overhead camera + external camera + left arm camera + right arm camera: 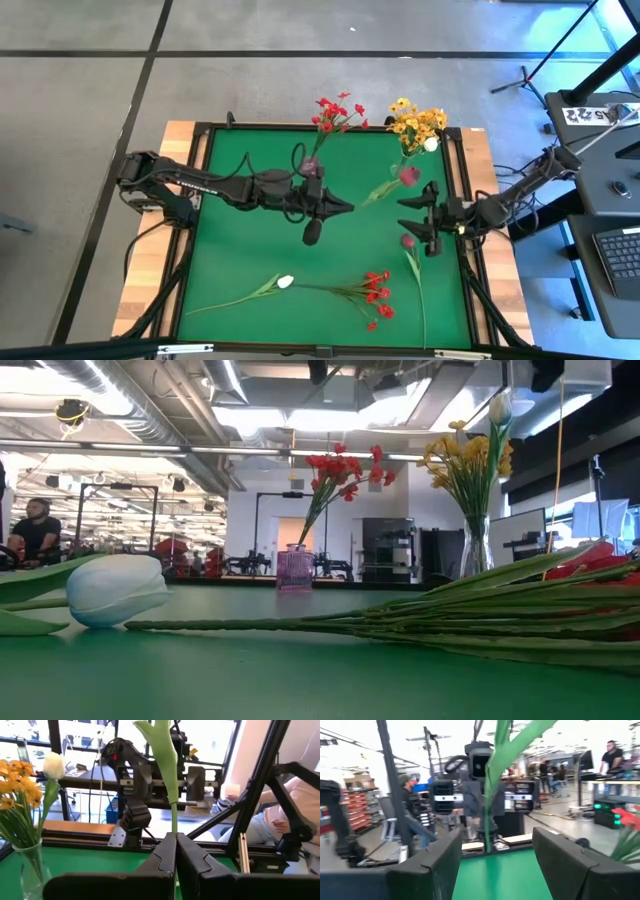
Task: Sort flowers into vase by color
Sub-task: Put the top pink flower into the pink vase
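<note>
left gripper (345,207) at mid-table, fingers pinched on dark tulip (408,175) stem, bloom beyond its tips | right gripper (412,218) facing it, fingers spread short of the leaf

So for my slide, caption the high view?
Left gripper holds a tulip stem; right gripper open beside it.
</note>
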Controlling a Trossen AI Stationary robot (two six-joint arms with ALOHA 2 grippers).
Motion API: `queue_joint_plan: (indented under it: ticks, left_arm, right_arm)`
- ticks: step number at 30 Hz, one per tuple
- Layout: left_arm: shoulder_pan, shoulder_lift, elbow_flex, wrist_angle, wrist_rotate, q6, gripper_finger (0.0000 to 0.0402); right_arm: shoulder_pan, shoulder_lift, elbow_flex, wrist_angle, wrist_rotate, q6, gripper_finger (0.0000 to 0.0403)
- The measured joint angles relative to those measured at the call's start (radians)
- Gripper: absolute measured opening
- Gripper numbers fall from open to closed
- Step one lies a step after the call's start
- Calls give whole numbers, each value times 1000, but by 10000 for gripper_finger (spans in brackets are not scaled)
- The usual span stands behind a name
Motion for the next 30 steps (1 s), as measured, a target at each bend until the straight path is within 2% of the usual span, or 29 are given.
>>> queue_joint_plan:
  ticks: [4, 11, 18, 24, 30]
  left_arm:
    - [-5, 0, 0, 0, 3, 0, 0]
    - [-5, 0, 0, -4, 18, -6, 0]
    - [-5, 0, 0, -12, 18, -18, 0]
    - [-4, 25, 0, -13, 26, -34, 0]
    - [1, 62, 0, -8, 26, -57, 0]
  right_arm:
    - [-78, 89, 0, 87, -51, 0, 241]
    - [-233, 228, 0, 312, -254, 41, 241]
    - [-364, 326, 0, 418, -424, 138, 241]
    - [-416, 411, 0, 562, -549, 166, 241]
    - [-413, 455, 0, 623, -567, 166, 241]
